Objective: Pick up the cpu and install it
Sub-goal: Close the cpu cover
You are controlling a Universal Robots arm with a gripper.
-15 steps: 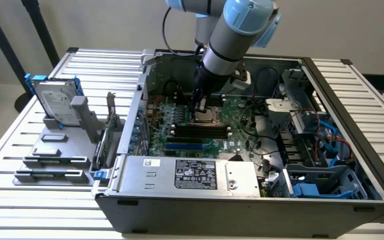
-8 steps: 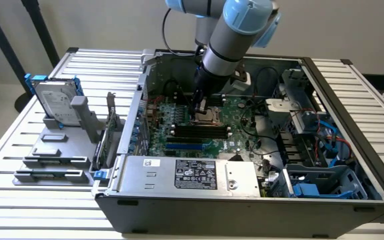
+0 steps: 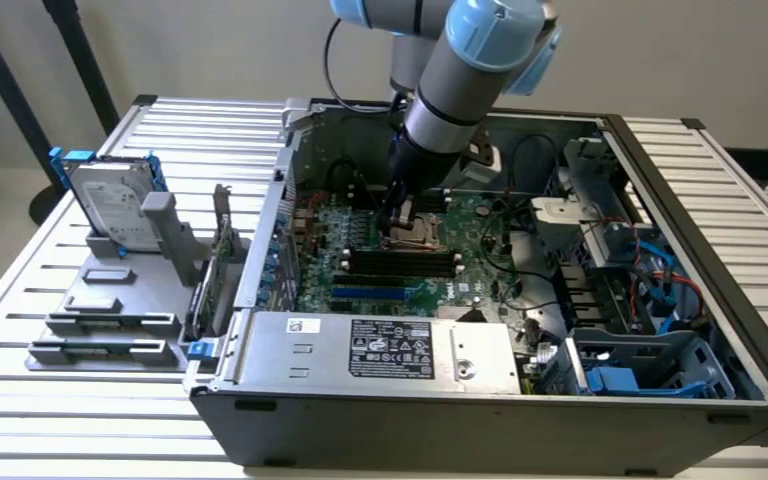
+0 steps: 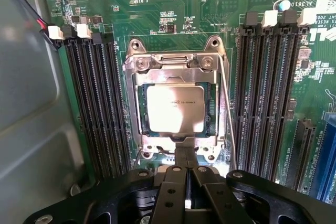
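The cpu (image 4: 175,109), a small square chip with a pale silver top, lies flat inside the motherboard socket frame (image 4: 137,103). The frame's metal load plate lies lowered around it. My gripper (image 4: 185,153) is shut, its two dark fingers (image 4: 178,166) pressed together with nothing visible between them. Their tips sit just over the socket edge beside the cpu. In the exterior view the gripper (image 3: 398,215) hangs inside the open computer case, right above the socket (image 3: 418,237).
Black memory slots (image 4: 97,108) flank the socket on both sides. A grey case wall (image 4: 31,103) runs close by. The power supply (image 3: 384,350) sits at the case front. A hard drive (image 3: 111,205) with a blue bracket stands on a grey rack at the exterior view's left.
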